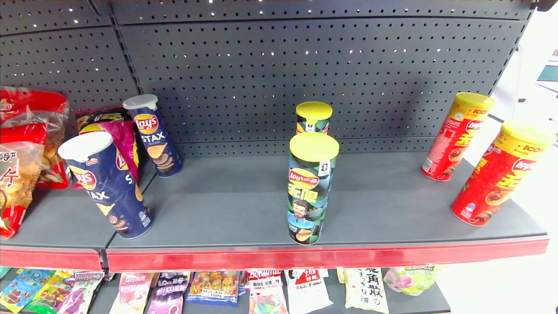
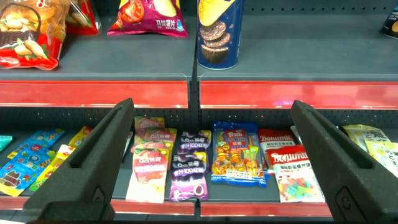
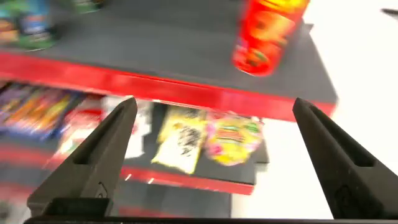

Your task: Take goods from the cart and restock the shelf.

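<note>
The grey shelf (image 1: 244, 205) with a red front edge carries two blue chip cans (image 1: 107, 185) at the left, two dark green cans with yellow lids (image 1: 310, 187) in the middle and two red cans (image 1: 499, 179) at the right. My left gripper (image 2: 212, 106) is open and holds nothing. It faces the shelf front below the front blue can (image 2: 219, 34). My right gripper (image 3: 214, 102) is also open and holds nothing. It faces the shelf's right end, below the front red can (image 3: 267, 34).
Snack bags (image 1: 26, 148) crowd the shelf's left end. Between the can groups the shelf board is bare. Candy packets (image 2: 236, 152) lie in a row on the lower shelf, with more bags (image 3: 233, 137) at its right end. A perforated back panel (image 1: 305, 65) closes the rear.
</note>
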### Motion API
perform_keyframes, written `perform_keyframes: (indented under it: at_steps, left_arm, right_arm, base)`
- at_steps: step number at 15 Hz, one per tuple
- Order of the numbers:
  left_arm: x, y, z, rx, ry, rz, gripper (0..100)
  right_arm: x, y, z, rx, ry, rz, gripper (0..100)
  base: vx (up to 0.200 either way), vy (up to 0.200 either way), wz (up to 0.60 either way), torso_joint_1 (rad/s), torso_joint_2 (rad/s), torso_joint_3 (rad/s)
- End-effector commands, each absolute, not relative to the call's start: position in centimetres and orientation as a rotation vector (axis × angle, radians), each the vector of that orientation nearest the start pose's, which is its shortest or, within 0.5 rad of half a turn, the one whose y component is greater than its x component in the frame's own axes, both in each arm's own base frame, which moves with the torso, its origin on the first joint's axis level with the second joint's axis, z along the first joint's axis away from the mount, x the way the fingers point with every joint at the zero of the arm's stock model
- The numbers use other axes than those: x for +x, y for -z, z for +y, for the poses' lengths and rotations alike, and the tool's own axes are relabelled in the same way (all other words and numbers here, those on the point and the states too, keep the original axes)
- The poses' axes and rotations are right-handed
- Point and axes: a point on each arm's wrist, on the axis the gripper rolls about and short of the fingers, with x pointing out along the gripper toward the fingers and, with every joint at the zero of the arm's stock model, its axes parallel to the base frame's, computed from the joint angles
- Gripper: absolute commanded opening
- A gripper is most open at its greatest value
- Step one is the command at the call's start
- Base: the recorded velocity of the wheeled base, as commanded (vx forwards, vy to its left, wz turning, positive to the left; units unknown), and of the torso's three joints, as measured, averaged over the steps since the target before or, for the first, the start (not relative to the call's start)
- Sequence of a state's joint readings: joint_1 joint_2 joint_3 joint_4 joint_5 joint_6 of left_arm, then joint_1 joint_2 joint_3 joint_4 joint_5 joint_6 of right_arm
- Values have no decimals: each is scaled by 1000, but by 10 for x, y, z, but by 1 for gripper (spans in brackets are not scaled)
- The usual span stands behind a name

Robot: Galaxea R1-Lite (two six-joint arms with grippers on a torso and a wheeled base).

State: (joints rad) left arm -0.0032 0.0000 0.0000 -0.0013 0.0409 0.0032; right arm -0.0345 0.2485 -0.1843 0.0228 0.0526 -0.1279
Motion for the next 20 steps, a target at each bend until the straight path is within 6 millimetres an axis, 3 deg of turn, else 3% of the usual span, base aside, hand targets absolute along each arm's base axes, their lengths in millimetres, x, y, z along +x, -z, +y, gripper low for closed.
perform_keyframes:
  at_steps: [1,3,6,9,20]
  left_arm:
    - [-23,-76,1,3,-38,-1,100]
    - [-23,-76,1,3,-38,-1,100]
    - [-23,-76,1,3,-38,-1,100]
    - [-23,-76,1,3,-38,-1,100]
    - [-23,-76,1,3,-38,-1,100]
  right_arm:
    - [-19,-100,3,-73,80,-8,100]
    - [-15,-83,2,-39,79,43,100]
    - [-15,-77,3,-14,25,119,100]
    - [-17,-77,1,-10,-125,78,100]
    - [-23,-76,1,3,-32,5,100]
  base:
    - [0,0,0,0,0,0]
    - [0,0,0,0,0,0]
    - [0,0,0,0,0,0]
    - [0,0,0,0,0,0]
    - [0,0,0,0,0,0]
